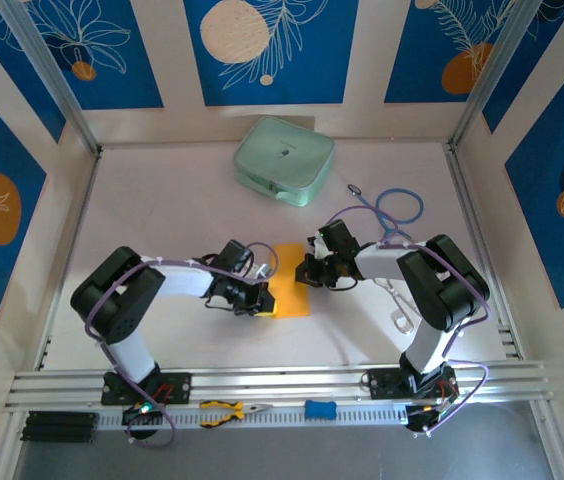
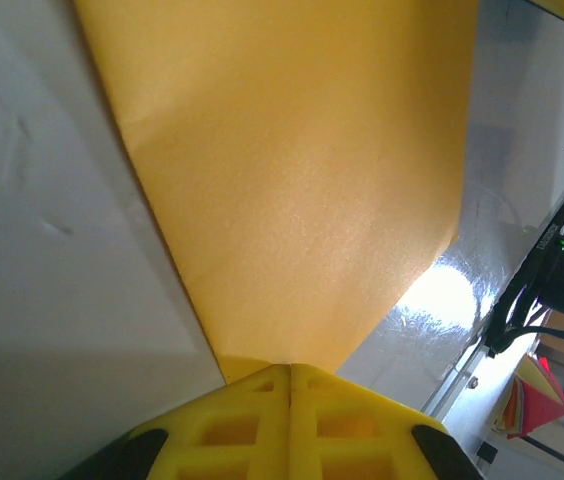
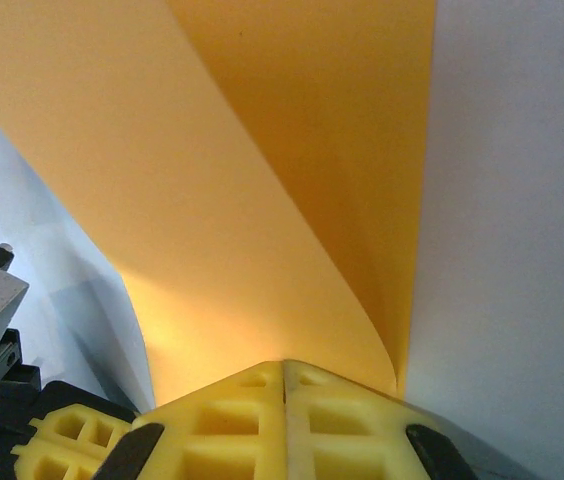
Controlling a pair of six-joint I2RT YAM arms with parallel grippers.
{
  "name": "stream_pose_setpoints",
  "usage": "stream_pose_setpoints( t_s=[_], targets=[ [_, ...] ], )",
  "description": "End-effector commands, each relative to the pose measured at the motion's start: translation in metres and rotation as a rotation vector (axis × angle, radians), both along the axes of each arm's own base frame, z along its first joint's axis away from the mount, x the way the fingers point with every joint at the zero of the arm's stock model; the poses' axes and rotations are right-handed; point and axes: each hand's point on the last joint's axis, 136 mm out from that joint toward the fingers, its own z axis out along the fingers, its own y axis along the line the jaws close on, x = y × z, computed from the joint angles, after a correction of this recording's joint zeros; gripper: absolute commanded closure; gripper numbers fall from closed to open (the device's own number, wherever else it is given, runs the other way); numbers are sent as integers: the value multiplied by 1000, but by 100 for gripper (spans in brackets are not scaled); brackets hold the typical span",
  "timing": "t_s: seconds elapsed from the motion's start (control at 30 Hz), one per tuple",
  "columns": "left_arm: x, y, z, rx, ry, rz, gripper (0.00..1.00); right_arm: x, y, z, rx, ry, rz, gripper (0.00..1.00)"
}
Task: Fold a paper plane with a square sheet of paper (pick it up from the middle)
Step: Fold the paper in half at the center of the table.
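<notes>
The square sheet of paper (image 1: 290,282) is orange-yellow and lies mid-table between my two grippers. My left gripper (image 1: 260,298) is at its left edge. In the left wrist view the sheet (image 2: 302,180) spreads flat ahead, and the left gripper (image 2: 290,368) is shut with its tips gripping the near edge. My right gripper (image 1: 309,270) is at the right edge. In the right wrist view the sheet (image 3: 212,200) curls up into a bent flap, and the right gripper (image 3: 284,363) is shut, tips gripping the flap's base. Paper is held between each pair of jaws.
A pale green case (image 1: 284,158) sits at the back of the table. A blue tube loop (image 1: 398,207) lies at the back right. Yellow-handled pliers (image 1: 228,411) and a blue tool (image 1: 320,409) lie on the front rail (image 1: 282,385).
</notes>
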Motion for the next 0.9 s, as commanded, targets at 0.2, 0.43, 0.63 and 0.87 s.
stream_pose_setpoints(
  t_s=[0.2,0.43,0.63,0.87],
  targets=[
    [-44,39,-31,205,115,-33,100,-27,-30,-42,-160,124,-14,100],
    [-47,41,-26,235,92,-58,100,-26,-30,-42,-165,127,-14,100],
    [-51,39,-22,219,87,-71,100,-26,-31,-42,-165,128,-16,100],
    [-54,37,-16,212,69,-94,100,-25,-30,-42,-163,128,-14,100]
  ],
)
